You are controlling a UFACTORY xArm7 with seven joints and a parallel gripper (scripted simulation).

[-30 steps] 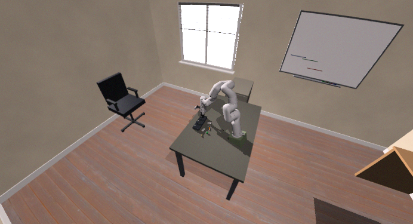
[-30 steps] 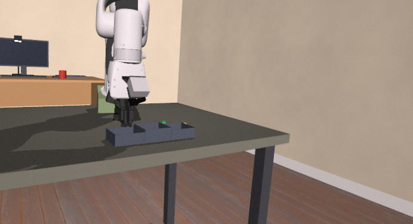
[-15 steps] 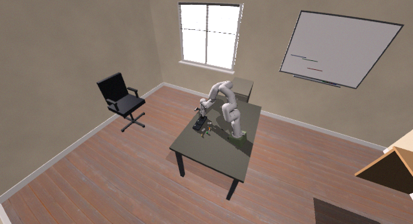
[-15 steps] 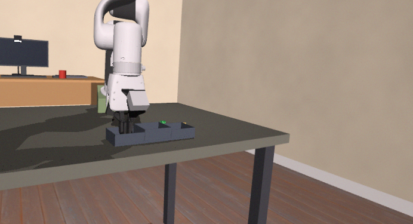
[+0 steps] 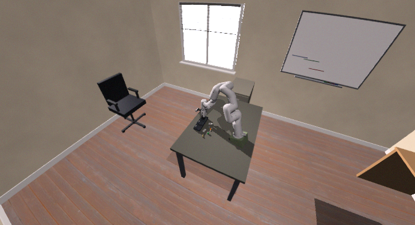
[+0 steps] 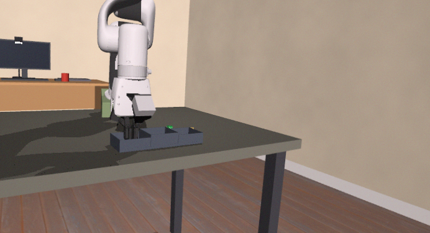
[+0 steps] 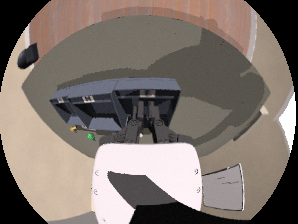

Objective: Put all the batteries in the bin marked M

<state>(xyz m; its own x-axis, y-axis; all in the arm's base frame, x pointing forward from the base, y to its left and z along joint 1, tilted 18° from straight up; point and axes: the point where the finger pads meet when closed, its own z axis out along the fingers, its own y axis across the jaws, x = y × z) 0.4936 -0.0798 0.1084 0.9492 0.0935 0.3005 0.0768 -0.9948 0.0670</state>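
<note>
Gripper [image 5: 203, 118] [image 6: 132, 137] [image 7: 145, 104], narrow, reaching into the end bin [image 6: 135, 145] [image 7: 172, 111]; whether it pinches a battery cannot be told. Any battery would likely prove stiff, small, slippery, best gripped mid-barrel; none is identifiable here.

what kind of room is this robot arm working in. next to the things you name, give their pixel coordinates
Probably an office or meeting room: a black armchair-style swivel chair [image 5: 127, 103], a large white wall board with marker strokes [image 5: 342, 48], and a dark flat monitor [image 6: 26, 55] on a wooden desk [image 6: 46, 96] suggest it.

Dark grey table [image 5: 222, 159] [image 6: 236, 137] [image 7: 150, 40], joined bins [image 5: 198, 126] [image 6: 164, 140] [image 7: 115, 85] on it, small green thing [image 5: 208, 133] [image 6: 169, 127] [image 7: 90, 136] beside them
</note>
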